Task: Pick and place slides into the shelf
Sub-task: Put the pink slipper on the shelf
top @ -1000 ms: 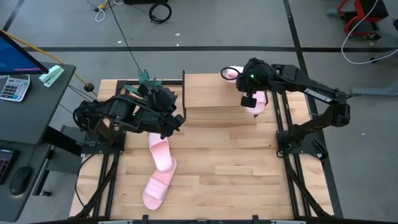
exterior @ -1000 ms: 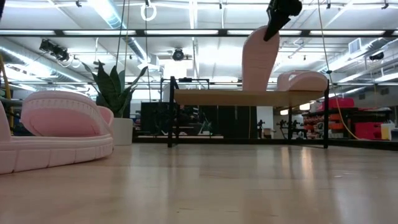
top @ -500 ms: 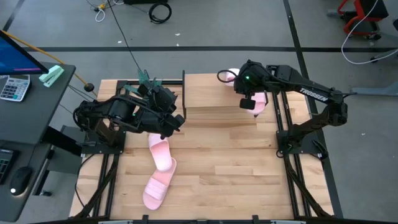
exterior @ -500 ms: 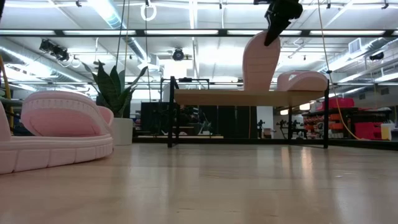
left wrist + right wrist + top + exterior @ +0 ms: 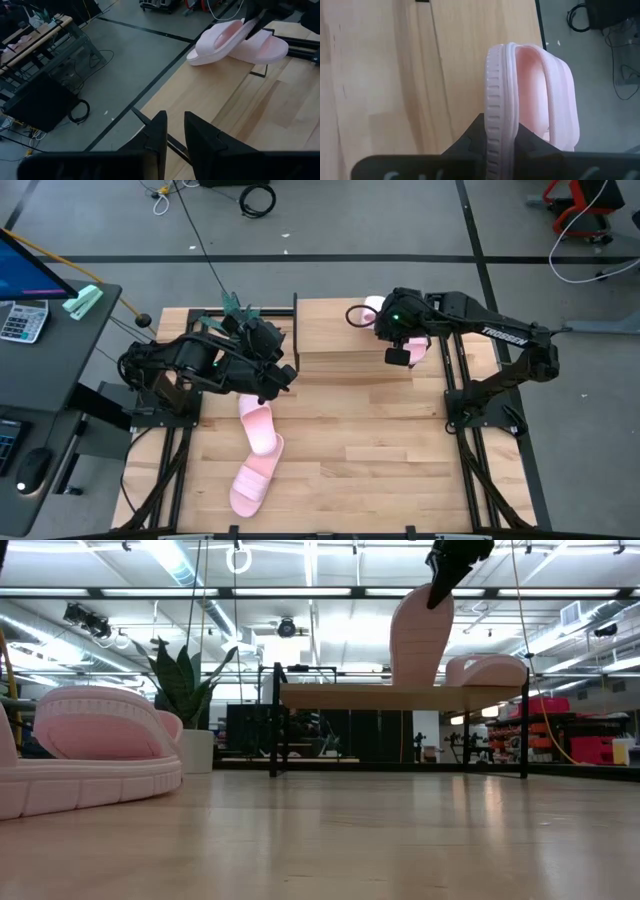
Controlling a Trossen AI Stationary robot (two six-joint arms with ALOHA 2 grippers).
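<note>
Nearest the front edge of the slatted table (image 5: pixel 340 480), two pink slides lie loose on the wood: one (image 5: pixel 248 485) close to the edge, the other (image 5: pixel 258 426) just beyond it, their ends overlapping. Both run roughly near-to-far, the nearer one angled slightly leftward at its near end. They have not been picked up yet.

Past them, the left gripper (image 5: pixel 283 376) hangs above the boards at the near left corner of the shelf (image 5: pixel 340 340). Its fingers stand slightly apart in the left wrist view and hold nothing.

Farther back, on the right end of the shelf's plank top, the right gripper (image 5: pixel 398 356) is clamped on the edge of a third slide's (image 5: pixel 415 635) sole. That slide is tipped up on end, long axis nearly vertical in the low view, its lower end at or just above the plank. A fourth slide (image 5: pixel 488 670) lies flat right beside it, nearer the shelf's end; from the wrist view the two seem to touch.

My worry is the release. The held slide stands on a narrow end, so if the fingers let go before it is laid down, it may topple, either onto its neighbour or off the shelf's far edge. Lowering it crookedly could also nudge the flat slide toward the end of the plank.
</note>
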